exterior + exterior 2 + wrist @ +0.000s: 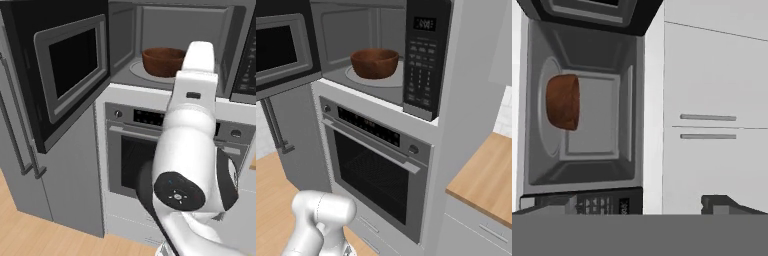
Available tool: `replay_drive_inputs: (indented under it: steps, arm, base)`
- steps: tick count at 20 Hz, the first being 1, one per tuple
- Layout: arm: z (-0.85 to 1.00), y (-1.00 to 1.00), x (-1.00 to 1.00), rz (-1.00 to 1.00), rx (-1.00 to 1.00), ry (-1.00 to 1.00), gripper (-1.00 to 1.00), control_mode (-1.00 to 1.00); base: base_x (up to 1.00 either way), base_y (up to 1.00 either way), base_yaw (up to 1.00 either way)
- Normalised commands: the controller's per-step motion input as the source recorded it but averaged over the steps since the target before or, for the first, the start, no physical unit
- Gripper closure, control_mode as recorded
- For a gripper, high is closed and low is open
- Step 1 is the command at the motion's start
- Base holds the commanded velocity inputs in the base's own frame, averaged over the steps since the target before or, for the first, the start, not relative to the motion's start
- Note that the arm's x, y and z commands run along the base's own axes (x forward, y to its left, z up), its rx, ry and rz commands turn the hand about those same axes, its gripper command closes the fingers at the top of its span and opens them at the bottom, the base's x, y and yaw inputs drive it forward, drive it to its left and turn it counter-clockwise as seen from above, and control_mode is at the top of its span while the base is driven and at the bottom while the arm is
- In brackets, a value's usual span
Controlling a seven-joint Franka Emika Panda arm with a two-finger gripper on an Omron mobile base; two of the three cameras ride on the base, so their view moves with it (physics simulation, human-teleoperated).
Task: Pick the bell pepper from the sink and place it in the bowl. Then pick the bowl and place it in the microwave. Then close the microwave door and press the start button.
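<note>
on the round glass turntable inside the black-and-steel microwave [421,55] sits the reddish-brown wooden bowl [375,62]. gripper [637,202] wide, empty. next: swing the black side-hinged door [60,70] shut.

bowl [374,63] sits inside microwave [421,107], above oven [376,175]; microwave door [60,75] swung left.
</note>
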Motion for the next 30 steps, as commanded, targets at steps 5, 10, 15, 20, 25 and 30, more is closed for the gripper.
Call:
replay_drive_inputs:
  steps: [5, 10, 15, 20, 25, 30]
  arm:
    - [-0.08, 0.55, -0.64, -0.13, 0.02, -0.01, -1.0, -1.0]
    - [-0.27, 0.54, -0.4, -0.11, 0.14, 0.0, -1.0, -1.0]
    - [-0.47, 0.55, -0.07, -0.08, 0.1, 0.0, -1.0, -1.0]
    - [-0.47, 0.51, 0.0, -0.04, 0.05, 0.0, -1.0, -1.0]
    - [-0.52, 0.49, 0.01, -0.03, 0.07, 0.0, -1.0, -1.0]
    - [-0.5, 0.51, 0.0, -0.03, 0.07, 0.0, -1.0, -1.0]
  base:
    - [0.0, 0.0, 0.0]
    - [0.0, 0.0, 0.0]
    - [0.0, 0.0, 0.0]
    - [0.0, 0.0, 0.0]
    - [0.0, 0.0, 0.0]
    - [0.0, 0.0, 0.0]
